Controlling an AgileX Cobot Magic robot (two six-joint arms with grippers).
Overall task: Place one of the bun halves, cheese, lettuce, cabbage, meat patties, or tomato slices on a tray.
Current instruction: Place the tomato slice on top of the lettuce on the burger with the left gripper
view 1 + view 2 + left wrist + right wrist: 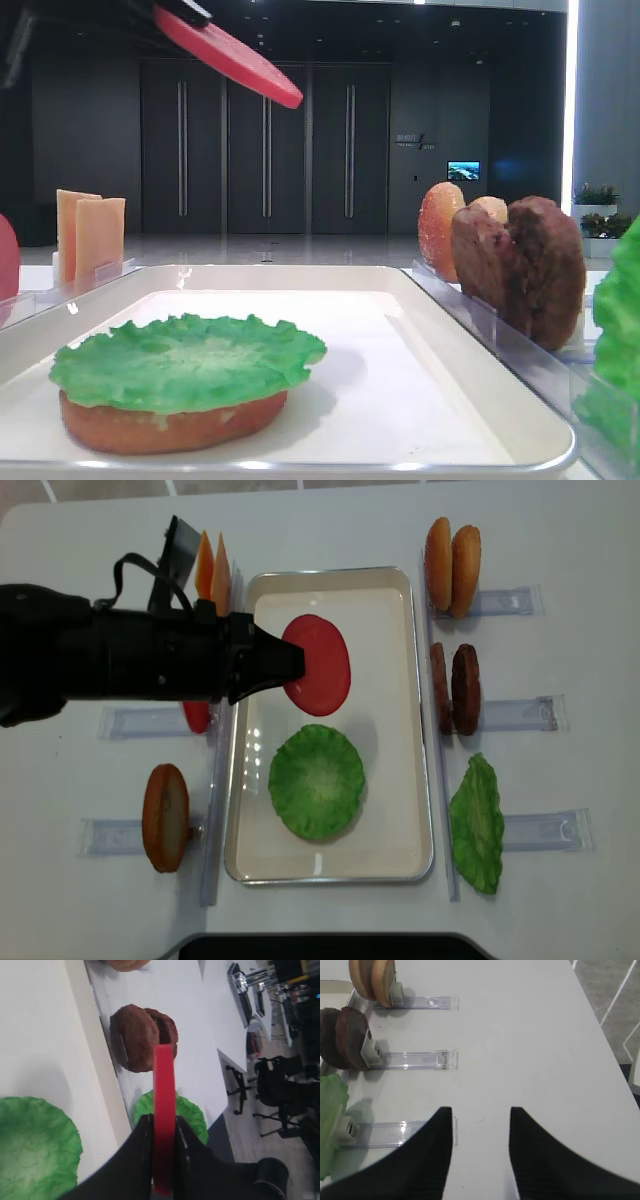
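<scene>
Realsense view: white tray (405, 730) at table centre. On it, a lettuce leaf (317, 781) lying over a bun half (170, 425), toward the near end.

Left gripper (292, 666): fingers clamped on the edge of a red tomato slice (320, 665), held in the air above the tray's far half, well clear of the lettuce.

Right gripper (481, 1132): fingers apart, holding nothing, over bare table beside the clear holders (415, 1060).

Right of the tray, in holders: two bun halves (451, 552), two meat patties (454, 688), a second lettuce leaf (477, 823).

Left of the tray: cheese slabs (212, 573), another tomato slice (197, 716) partly hidden under the arm, one bun half (165, 817).
</scene>
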